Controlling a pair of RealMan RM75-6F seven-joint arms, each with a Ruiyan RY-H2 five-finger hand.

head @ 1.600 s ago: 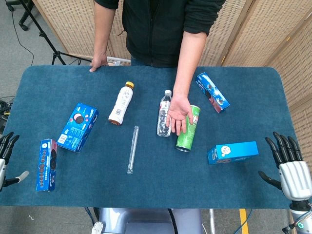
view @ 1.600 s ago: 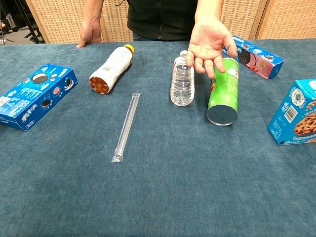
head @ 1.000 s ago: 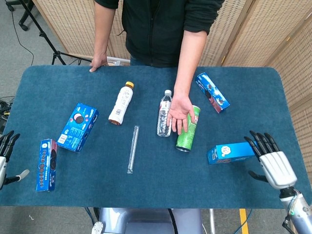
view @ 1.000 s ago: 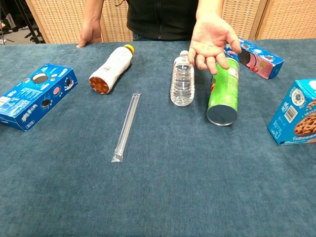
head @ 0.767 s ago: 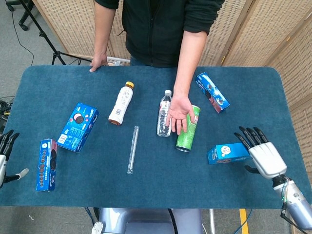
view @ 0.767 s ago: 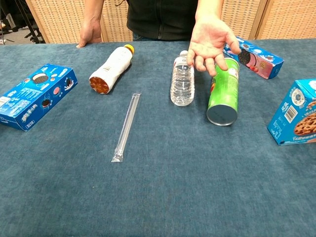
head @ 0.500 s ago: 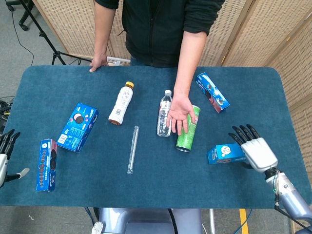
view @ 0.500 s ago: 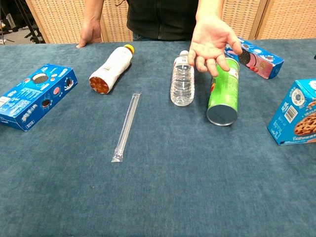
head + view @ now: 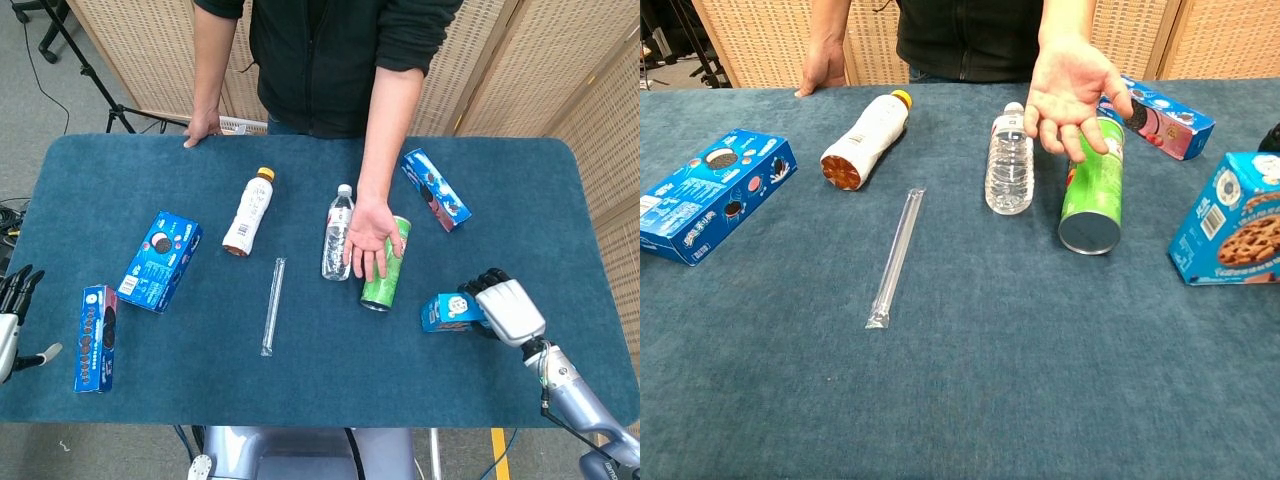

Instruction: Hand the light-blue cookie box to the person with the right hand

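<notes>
Lying beside the light-blue cookie box (image 9: 448,311), which is apparently grasped: green can (image 9: 385,264).

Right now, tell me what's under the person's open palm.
The person's hand hovers over the top end of the green chip can, beside the water bottle. The can's lid end is covered.

We take this for a lab or test room set up for recording, not a home. The blue felt-covered table (image 9: 300,380) stands on a bare grey floor (image 9: 30,95), closed in at the far side by woven folding screens (image 9: 140,50). At the far left we see a black tripod leg (image 9: 85,65) with a cable, and a wheeled chair base (image 9: 45,40) beyond it.
</notes>
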